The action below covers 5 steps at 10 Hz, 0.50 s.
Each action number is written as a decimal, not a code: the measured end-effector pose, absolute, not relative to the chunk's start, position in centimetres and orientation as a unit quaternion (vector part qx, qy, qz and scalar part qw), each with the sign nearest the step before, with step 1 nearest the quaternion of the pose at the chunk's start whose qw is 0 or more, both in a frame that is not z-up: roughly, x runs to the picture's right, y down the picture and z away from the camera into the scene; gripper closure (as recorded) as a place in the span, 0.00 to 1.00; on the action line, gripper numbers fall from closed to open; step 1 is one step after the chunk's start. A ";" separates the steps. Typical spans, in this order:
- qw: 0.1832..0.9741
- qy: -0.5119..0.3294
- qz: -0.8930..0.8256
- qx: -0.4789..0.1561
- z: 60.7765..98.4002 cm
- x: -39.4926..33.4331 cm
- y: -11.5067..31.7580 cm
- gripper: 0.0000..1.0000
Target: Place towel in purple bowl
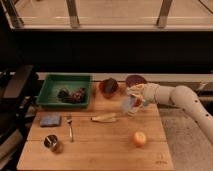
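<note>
The purple bowl (136, 80) stands at the back right of the wooden table (95, 150). My gripper (134, 100) reaches in from the right on a white arm (182, 97) and sits just in front of the bowl, slightly lower in the view. It is shut on a pale, whitish towel (128, 106), which hangs from it above the table. The towel is outside the bowl, to its front left.
A reddish bowl (108, 86) stands left of the purple one. A green tray (52, 97) holds dark items at the back left. A banana (104, 118), orange (139, 138), blue sponge (50, 120), fork (70, 128) and can (50, 143) lie on the table.
</note>
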State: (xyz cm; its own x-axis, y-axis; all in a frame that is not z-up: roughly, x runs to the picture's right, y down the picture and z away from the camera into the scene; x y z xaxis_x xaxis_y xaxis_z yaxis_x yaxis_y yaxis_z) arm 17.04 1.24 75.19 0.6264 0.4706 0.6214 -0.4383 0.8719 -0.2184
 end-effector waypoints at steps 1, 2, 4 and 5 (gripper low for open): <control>0.903 -0.345 0.257 -0.018 75.0 17.7 1.2 0.98; 0.905 -0.338 0.259 -0.011 74.8 18.3 1.1 0.98; 0.907 -0.328 0.264 0.002 74.1 19.3 0.6 0.98; 0.908 -0.323 0.267 0.009 73.8 19.9 0.3 0.98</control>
State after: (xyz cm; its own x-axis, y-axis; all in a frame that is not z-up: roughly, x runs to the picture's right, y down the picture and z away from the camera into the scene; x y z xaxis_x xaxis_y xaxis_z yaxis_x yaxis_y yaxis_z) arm 19.88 0.29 73.76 0.6482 0.4790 0.5920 -0.4904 0.8573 -0.1567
